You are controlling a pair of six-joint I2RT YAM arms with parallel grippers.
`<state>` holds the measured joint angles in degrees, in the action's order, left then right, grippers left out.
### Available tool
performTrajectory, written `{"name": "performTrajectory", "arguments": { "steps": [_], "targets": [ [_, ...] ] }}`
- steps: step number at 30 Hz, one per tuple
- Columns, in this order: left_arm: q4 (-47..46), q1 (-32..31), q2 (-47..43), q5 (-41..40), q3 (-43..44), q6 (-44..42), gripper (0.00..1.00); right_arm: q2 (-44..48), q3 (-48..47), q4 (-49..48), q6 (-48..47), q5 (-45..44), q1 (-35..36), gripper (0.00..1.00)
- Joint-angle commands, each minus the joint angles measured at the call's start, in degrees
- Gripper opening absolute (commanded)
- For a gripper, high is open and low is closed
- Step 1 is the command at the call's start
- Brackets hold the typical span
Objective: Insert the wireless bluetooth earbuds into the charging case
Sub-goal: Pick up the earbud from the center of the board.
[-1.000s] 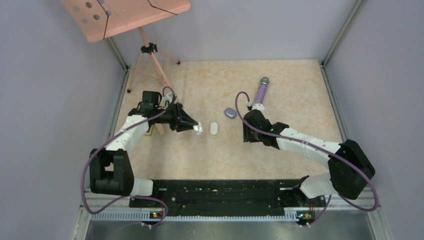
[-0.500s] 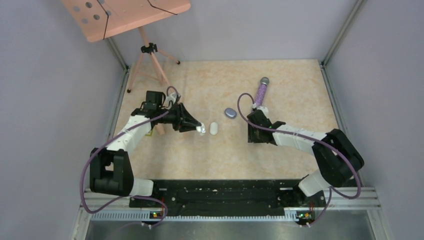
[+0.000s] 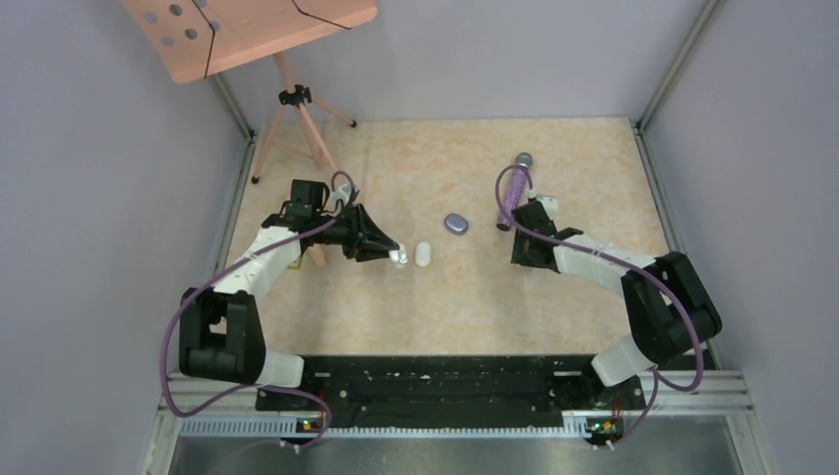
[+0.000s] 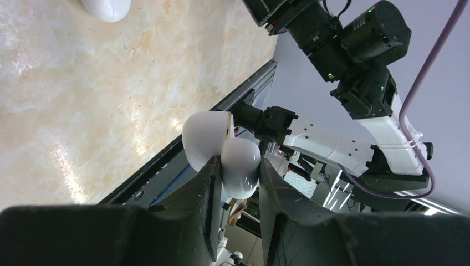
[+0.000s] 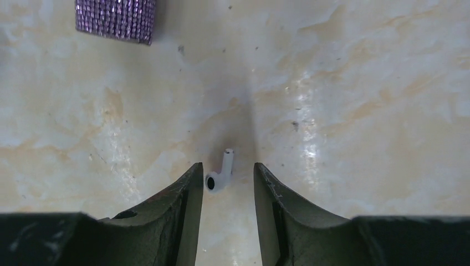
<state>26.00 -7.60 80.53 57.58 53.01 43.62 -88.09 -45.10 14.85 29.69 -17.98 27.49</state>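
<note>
The left gripper (image 4: 238, 166) is clamped on a white charging case (image 4: 206, 138), one finger pressed to each side of its rounded body. The case is raised above the table (image 3: 594, 168) with its lid swung open. The wrist camera sees only the glossy outer shells, so what lies inside the case cannot be told. The right gripper (image 5: 227, 169) points down at the tabletop with its jaws apart, and a single white earbud (image 5: 214, 180) lies flat on the surface between them, held by neither. The bud's head sits close against one finger and its short stem points away toward the open table; whether it touches that finger cannot be told. Just beyond the left fingertips, a second white case (image 3: 423, 254) rests closed on the table. Farther toward the back, a grey-blue oval case (image 3: 456, 224) lies apart from it, also closed. A purple glitter microphone (image 3: 513, 190) lies near the right wrist, its sparkly end showing at the top of the right wrist view. No writing or logo can be read on any case. A tripod (image 3: 297, 129) carrying a pink board (image 3: 247, 30) stands at the far left corner.
</note>
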Motion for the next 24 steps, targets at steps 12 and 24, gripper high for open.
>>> {"name": "performTrajectory", "arguments": {
  "steps": [12, 24],
  "targets": [
    [-3.61, -0.84, 1.91, 1.54, 0.26, 0.54, 0.0, 7.34, 0.72, -0.54, -0.03, 5.19, -3.0, 0.36],
    [-3.47, -1.02, 0.63, 1.26, -0.63, 0.67, 0.0, 0.73, 0.63, -5.44, 1.63, 15.26, -3.05, 0.45]
  ]
}}
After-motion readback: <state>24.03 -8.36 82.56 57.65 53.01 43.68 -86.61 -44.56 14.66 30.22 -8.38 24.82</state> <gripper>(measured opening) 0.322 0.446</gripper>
